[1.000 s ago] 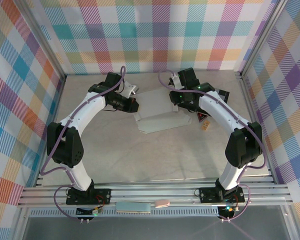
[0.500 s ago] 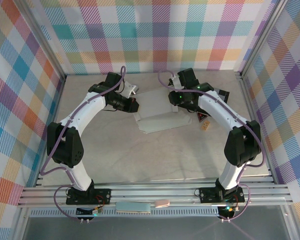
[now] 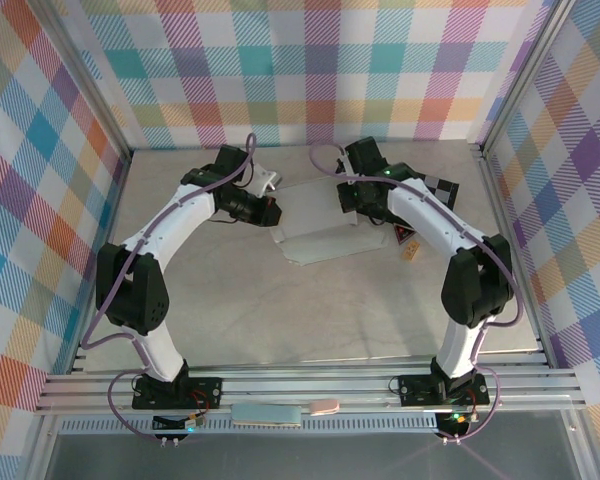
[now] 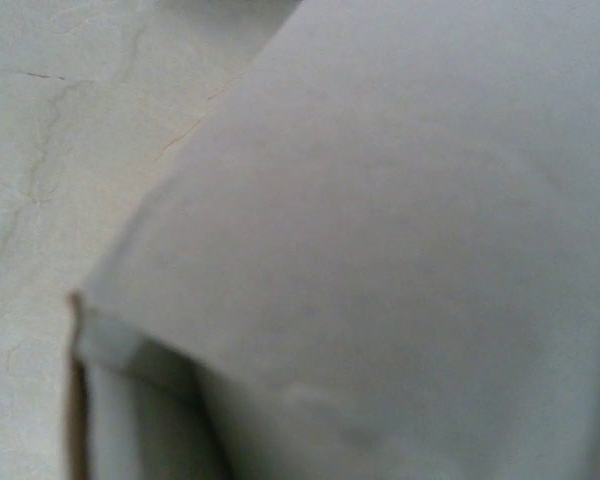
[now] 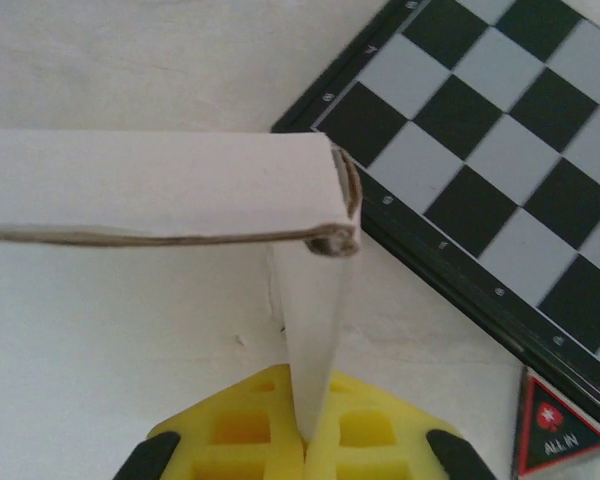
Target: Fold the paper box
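The pale, marbled counter (image 3: 280,320) carries everything, and both claws are at its far half. Between the two claws lies the paper box (image 3: 315,228), a white card sheet, mostly flat, with its near flap spread outward.

The black-and-grey chequered board (image 5: 500,150) lies ahead of the right claw and off to its right. One corner of its black frame points in toward the claw's grip.

The right claw (image 5: 305,445) is at the box's right-hand edge. Its yellow pads (image 5: 365,430) are pressed together on a thin white flap of the box, which stands edge-on between them and runs straight ahead of the claw. At the flap's far end, a long strip of the same card runs off to the claw's left. It shows a raw brown edge and a small rounded fold at the corner where the two meet.

The left claw (image 3: 268,211) is at the box's opposite edge, touching it. It is drawn together. Its wrist view shows only blurred white card very close, with one corner of it over the counter, so I cannot tell whether any card is pinched.

A small red-and-black triangular badge (image 5: 560,432) reading ALL IN lies just right of the right claw, beside the board's frame.
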`<act>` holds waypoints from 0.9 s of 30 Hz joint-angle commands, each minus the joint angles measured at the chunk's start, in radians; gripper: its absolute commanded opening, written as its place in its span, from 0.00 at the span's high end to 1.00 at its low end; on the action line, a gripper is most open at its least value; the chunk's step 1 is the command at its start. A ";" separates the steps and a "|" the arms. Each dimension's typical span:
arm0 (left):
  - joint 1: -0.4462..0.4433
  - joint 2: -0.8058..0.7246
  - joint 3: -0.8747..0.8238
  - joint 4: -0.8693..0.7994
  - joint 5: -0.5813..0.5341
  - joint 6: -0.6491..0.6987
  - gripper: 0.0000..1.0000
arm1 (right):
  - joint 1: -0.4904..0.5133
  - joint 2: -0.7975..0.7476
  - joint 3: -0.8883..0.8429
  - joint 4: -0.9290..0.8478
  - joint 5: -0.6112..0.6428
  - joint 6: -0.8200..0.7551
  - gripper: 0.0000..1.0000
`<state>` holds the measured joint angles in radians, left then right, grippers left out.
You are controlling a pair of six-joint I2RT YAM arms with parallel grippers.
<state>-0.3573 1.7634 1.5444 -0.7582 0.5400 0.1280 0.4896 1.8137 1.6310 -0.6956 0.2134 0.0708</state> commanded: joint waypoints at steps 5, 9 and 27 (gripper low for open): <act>-0.030 0.009 0.069 0.026 -0.043 0.003 1.00 | 0.074 0.081 0.124 -0.231 0.403 0.159 1.00; -0.035 0.013 0.071 0.026 -0.076 -0.014 1.00 | 0.115 0.108 0.177 -0.296 0.566 0.202 1.00; -0.048 0.013 0.071 0.066 -0.100 -0.103 1.00 | 0.151 0.147 0.242 -0.354 0.552 0.195 1.00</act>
<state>-0.3992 1.7802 1.5814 -0.7269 0.4370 0.0467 0.6491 1.9667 1.8908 -1.0145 0.7700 0.2893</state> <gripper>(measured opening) 0.075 0.047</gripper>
